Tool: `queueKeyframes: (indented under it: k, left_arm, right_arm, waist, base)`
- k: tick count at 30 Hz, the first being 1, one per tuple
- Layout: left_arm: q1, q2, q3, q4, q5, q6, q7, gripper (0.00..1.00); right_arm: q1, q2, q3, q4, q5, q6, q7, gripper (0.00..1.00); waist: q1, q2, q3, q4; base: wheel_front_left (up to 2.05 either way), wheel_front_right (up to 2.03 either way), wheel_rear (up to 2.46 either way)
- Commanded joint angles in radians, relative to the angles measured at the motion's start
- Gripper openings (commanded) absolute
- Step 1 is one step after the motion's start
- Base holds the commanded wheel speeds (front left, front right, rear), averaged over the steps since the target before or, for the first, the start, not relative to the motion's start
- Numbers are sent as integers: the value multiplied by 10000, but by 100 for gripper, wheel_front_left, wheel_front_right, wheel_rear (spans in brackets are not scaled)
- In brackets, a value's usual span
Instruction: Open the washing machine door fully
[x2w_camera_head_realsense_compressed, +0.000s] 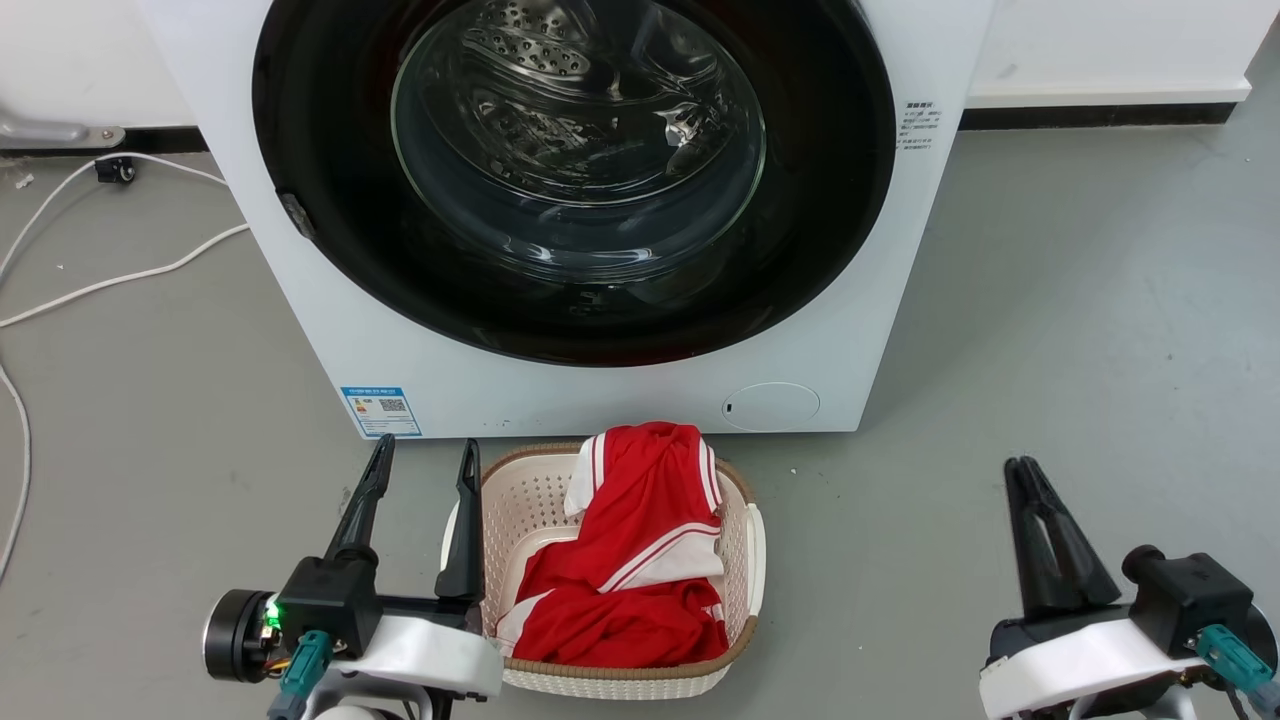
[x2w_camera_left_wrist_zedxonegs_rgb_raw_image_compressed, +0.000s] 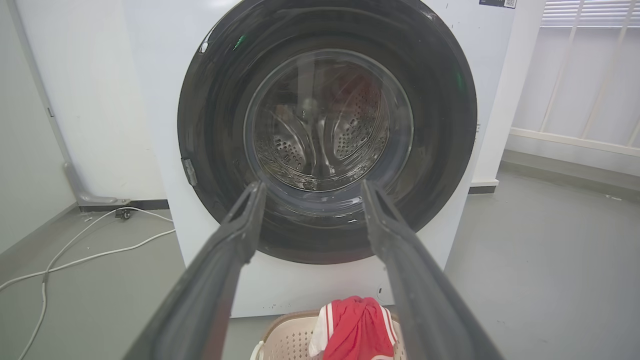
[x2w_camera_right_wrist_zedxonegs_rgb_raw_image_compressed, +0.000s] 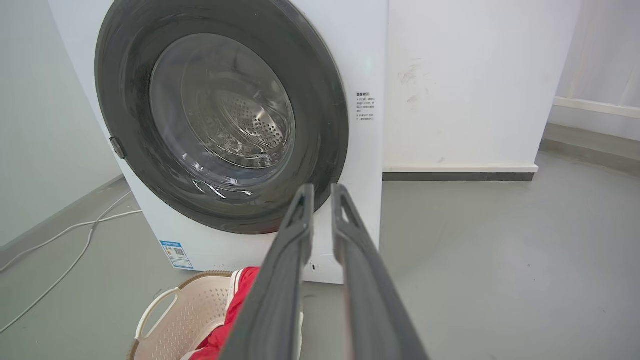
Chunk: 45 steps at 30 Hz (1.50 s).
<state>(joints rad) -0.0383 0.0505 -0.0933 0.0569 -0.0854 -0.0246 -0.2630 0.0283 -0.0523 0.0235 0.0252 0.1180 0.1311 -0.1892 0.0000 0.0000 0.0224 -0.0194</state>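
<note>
Washing machine door (x2w_camera_head_realsense_compressed: 330, 200) shut flush in the front of the white washing machine (x2w_camera_head_realsense_compressed: 600, 400), straight ahead. Lower left: left gripper (x2w_camera_head_realsense_compressed: 425, 450) spread wide and empty, just beside the cream basket (x2w_camera_head_realsense_compressed: 752, 540) (red garment (x2w_camera_head_realsense_compressed: 640, 620) heaped inside). Lower right: right gripper (x2w_camera_head_realsense_compressed: 1025, 468) pinched closed on nothing, well apart from the door.

Laundry room: washing machine (x2w_camera_head_realsense_compressed: 330, 330), clothes basket (x2w_camera_head_realsense_compressed: 752, 545), grey floor (x2w_camera_head_realsense_compressed: 1080, 330).

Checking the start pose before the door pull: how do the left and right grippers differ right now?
The left gripper has its fingers spread wide; the right gripper holds its fingers together. The left gripper sits beside the laundry basket, the right gripper over bare floor. Both are empty and point toward the washing machine door.
</note>
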Motion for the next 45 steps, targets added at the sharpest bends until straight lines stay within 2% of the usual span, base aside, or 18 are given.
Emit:
queueKeyframes:
  k: [1,4,7,8,10,11,14,17,20,24,32,39,45]
  left_arm:
    - [138,-3,-3,13,-84,51,-26,100]
    - [132,-3,-12,6,-96,72,-26,100]
    - [88,-3,-25,-10,-136,80,-26,100]
    - [84,-5,-23,-16,-141,89,-26,100]
    - [75,-4,-8,-45,-143,80,-26,100]
    - [69,-5,-16,-56,-138,84,-26,100]
    - [40,-4,-44,-80,-185,94,-26,100]
    - [-20,-4,-54,-135,-214,112,-26,100]
    - [-104,-4,-81,-203,-227,132,-26,100]
    - [-201,-4,-99,-286,-260,169,-26,100]
    - [-588,-3,-235,-504,-260,196,-26,100]
    - [-975,-1,-343,-819,-297,228,-26,100]
    - [-1242,-3,-451,-1104,-301,273,-24,100]
  right_arm:
    - [41,38,32,-23,152,-7,-79,0]
    - [24,38,26,-19,1230,-7,-172,0]
    - [-49,38,251,-7,4791,-5,-317,0]
    - [-115,38,414,-93,6330,-5,-347,0]
    - [-228,36,613,-228,8395,-5,-411,0]
    - [-287,29,734,-313,9883,-5,-417,0]
    - [-478,26,804,-613,12938,-5,-453,0]
    - [-790,21,557,-931,15080,-5,-283,0]
    - [-1232,-63,45,-970,16263,-5,-44,0]
    - [-1921,-483,-376,-653,17099,-5,238,0]
    - [-4760,-2440,-636,1374,17725,-5,939,0]
    - [-7788,-3877,360,3904,17651,-5,1750,0]
    - [-10292,-4540,1848,5900,17435,-5,2686,0]
  waist:
    - [0,0,1,0]
    - [0,0,10,-4]
    - [0,0,20,2]
    - [0,0,18,0]
    - [0,0,40,-16]
    - [0,0,44,-19]
    - [0,0,63,-9]
    - [0,0,121,-8]
    - [0,0,218,11]
    - [0,0,399,18]
    - [0,0,1138,188]
    - [0,0,1816,386]
    - [0,0,2372,539]
  base:
    - [0,0,0]
    - [0,0,0]
    - [0,0,0]
    - [0,0,0]
    - [0,0,0]
    - [0,0,0]
    - [0,0,0]
    - [0,0,0]
    - [0,0,0]
    - [0,0,0]
    - [0,0,0]
    - [0,0,0]
    - [0,0,0]
